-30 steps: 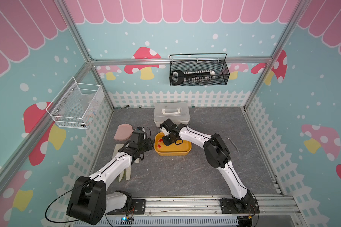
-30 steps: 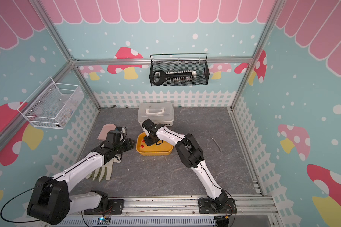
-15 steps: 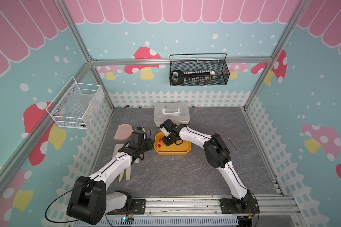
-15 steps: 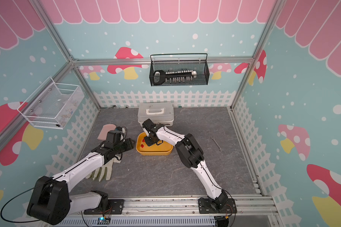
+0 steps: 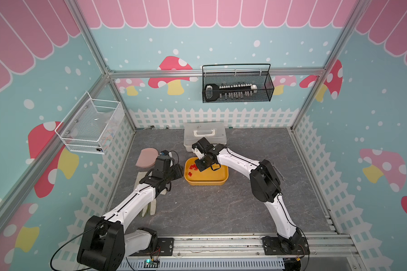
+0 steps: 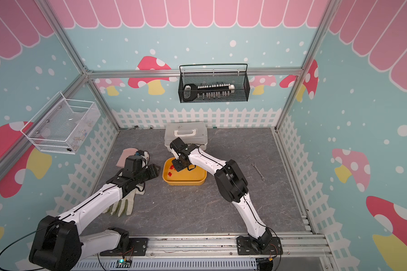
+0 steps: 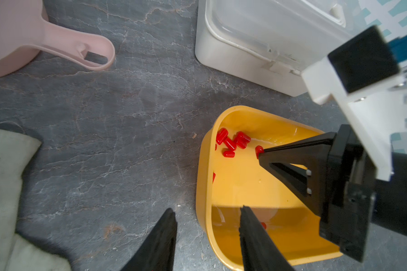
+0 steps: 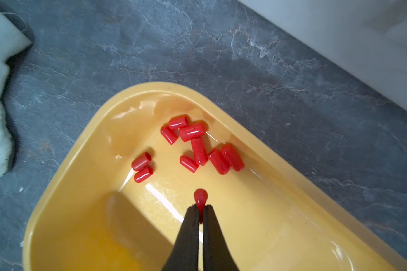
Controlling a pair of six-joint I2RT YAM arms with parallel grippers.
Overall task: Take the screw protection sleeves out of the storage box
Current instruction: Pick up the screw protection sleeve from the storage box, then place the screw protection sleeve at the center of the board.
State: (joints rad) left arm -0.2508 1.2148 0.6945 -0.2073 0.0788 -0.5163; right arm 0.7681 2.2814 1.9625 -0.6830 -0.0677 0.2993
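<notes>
The yellow storage box (image 5: 212,176) (image 6: 188,177) sits mid-table. Several red screw protection sleeves (image 8: 199,150) (image 7: 230,143) lie loose in one corner of it. My right gripper (image 8: 200,207) (image 7: 260,152) reaches down into the box and is shut on one sleeve (image 8: 200,197), which sticks out past the fingertips. My left gripper (image 7: 207,211) (image 5: 180,171) is open at the box's left end. One finger is over the table, the other over the box's inside, and the wall (image 7: 203,187) stands between them untouched.
A white lidded case (image 5: 205,136) stands just behind the box. A pink scoop (image 7: 57,47) and a pale glove (image 6: 125,204) lie to the left under my left arm. A wrench (image 6: 258,171) lies at the right. Wire baskets (image 5: 236,86) (image 5: 89,126) hang on the walls.
My right gripper's jaws have closed onto one sleeve inside the box. Both arms have stayed almost where they were.
</notes>
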